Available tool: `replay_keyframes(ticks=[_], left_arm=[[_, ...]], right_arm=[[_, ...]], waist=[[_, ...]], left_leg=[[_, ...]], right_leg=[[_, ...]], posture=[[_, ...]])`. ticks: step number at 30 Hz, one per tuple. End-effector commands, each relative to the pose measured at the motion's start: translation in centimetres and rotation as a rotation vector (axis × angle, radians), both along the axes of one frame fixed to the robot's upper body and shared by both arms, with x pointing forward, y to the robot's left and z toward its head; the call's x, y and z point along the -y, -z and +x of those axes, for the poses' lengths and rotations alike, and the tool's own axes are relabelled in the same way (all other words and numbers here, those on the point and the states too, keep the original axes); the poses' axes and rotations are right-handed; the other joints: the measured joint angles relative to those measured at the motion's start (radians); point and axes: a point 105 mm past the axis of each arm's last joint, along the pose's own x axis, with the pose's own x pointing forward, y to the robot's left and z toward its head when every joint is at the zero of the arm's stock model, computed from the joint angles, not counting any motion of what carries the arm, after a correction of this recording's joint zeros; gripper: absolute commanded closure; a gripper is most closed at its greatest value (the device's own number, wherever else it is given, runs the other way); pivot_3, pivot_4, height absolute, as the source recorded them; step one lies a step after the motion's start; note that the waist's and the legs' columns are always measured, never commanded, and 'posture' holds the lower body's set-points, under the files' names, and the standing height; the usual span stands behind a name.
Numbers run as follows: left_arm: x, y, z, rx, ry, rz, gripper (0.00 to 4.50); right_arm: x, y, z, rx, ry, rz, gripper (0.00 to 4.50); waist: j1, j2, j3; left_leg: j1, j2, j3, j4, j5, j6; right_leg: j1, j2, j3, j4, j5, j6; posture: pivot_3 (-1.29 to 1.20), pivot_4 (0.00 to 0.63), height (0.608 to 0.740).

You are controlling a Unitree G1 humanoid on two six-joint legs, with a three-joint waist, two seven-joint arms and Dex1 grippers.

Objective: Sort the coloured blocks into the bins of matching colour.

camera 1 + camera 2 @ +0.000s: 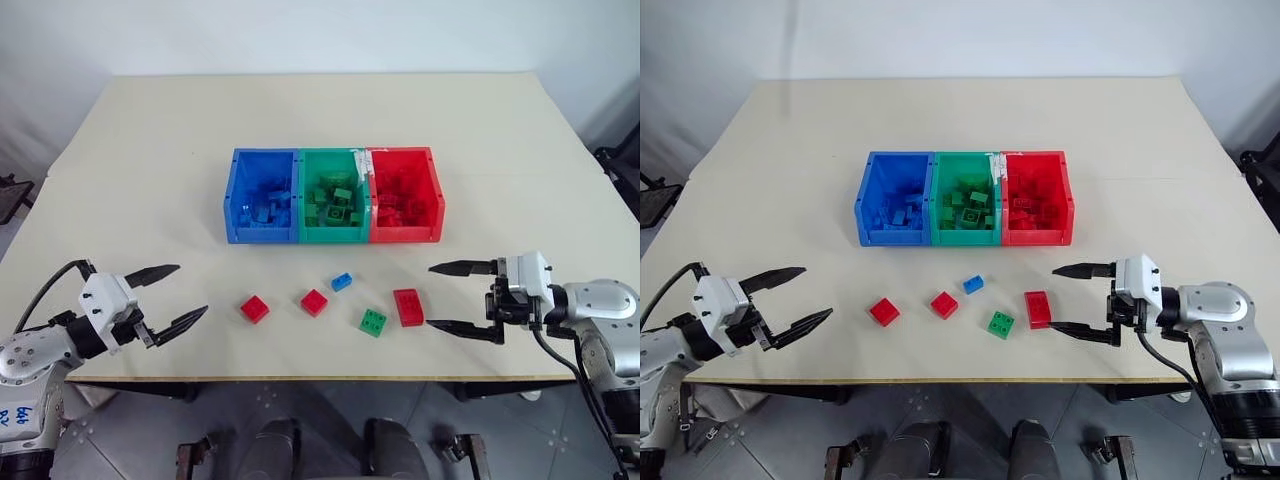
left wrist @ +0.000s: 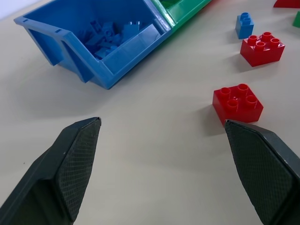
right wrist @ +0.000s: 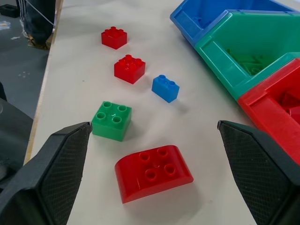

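Three joined bins stand mid-table: a blue bin (image 1: 262, 195), a green bin (image 1: 334, 195) and a red bin (image 1: 405, 193), each holding bricks of its own colour. In front of them lie loose blocks: two red squares (image 1: 254, 308) (image 1: 314, 302), a tiny blue block (image 1: 342, 281), a green square (image 1: 373, 322) and a longer red block (image 1: 408, 306). My left gripper (image 1: 170, 297) hovers open at the table's front left, left of the red squares. Just right of the longer red block, my right gripper (image 1: 462, 297) hangs open and points left at it.
The cream table (image 1: 320, 120) has free surface behind and beside the bins. Its front edge runs just below the loose blocks. Dark objects sit off the table at the left and right edges.
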Motion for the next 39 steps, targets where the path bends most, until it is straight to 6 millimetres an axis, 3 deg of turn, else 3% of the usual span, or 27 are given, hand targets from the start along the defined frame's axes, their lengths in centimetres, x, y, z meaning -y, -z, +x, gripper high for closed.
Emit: replay_keyframes(ticks=[1,7,10,15,19,21,27,33,39], left_arm=[[0.3,-0.6,0.0,0.008,0.022,-0.002,0.03],[3.3,-0.4,0.0,-0.03,0.149,-0.061,0.03],[6.8,0.6,-0.1,-0.079,0.308,-0.054,0.03],[10.9,0.7,-0.2,-0.052,0.463,-0.082,0.03],[13.0,0.1,0.0,-0.02,0.535,-0.094,0.03],[13.8,-0.1,-0.2,-0.009,0.594,-0.083,0.03],[12.0,0.2,-0.1,-0.02,0.58,-0.051,0.03],[8.3,0.7,-0.6,-0.06,0.462,-0.014,0.03],[8.0,0.6,-1.5,-0.06,0.434,-0.012,0.03]], right_arm=[[0.0,-0.7,0.0,0.041,0.028,0.029,0.0],[1.5,-1.1,-0.3,0.061,0.183,0.103,0.0],[4.5,-1.2,-1.4,0.081,0.381,0.138,0.0],[7.6,-0.1,-3.9,0.056,0.545,0.111,0.0],[7.7,0.5,-5.2,0.018,0.572,0.111,0.0],[5.8,0.3,-5.3,-0.016,0.545,0.138,0.0],[1.9,0.7,-3.9,-0.126,0.555,0.165,0.0],[-0.9,2.4,-2.2,-0.271,0.654,0.129,0.0],[-2.3,3.6,-1.1,-0.305,0.716,0.111,0.0]], waist=[[0.0,0.0,0.0],[0.008,0.0,0.0],[0.024,0.0,0.0],[0.025,0.0,0.0],[0.019,0.0,0.0],[0.016,0.0,0.0],[0.013,0.0,0.0],[0.019,0.0,0.0],[0.028,0.0,0.0]], left_leg=[[0.0,0.0,0.0,0.0,0.0,0.0],[0.0,0.0,0.0,0.001,0.0,0.0],[0.0,0.0,0.0,0.001,-0.001,0.0],[0.0,-0.001,0.003,0.002,-0.001,0.001],[0.001,-0.001,0.004,0.002,-0.001,0.001],[0.002,-0.001,0.006,0.002,-0.002,0.0],[0.002,0.001,0.006,0.002,-0.002,0.0],[0.002,0.003,0.005,0.002,-0.002,0.0],[0.0,0.002,0.003,0.002,-0.003,0.001]], right_leg=[[0.0,0.0,0.0,0.0,0.0,0.0],[0.0,0.0,0.001,0.0,0.0,0.0],[0.0,0.0,0.001,0.0,0.0,0.0],[0.0,0.001,0.003,0.0,0.0,0.0],[0.0,0.003,0.004,0.0,0.0,0.0],[0.0,0.004,0.006,0.001,0.0,0.0],[0.0,0.005,0.007,0.001,0.0,-0.001],[-0.001,0.005,0.008,0.0,0.0,-0.001],[-0.001,0.003,0.008,0.0,0.0,-0.001]], posture=[[0.0,0.15,0.74],[0.0,0.15,0.74],[0.0,0.15,0.74],[0.0,0.15,0.74],[0.0,0.15,0.74],[0.0,0.15,0.74],[0.0,0.15,0.74],[0.0,0.15,0.74],[0.0,0.15,0.74]])
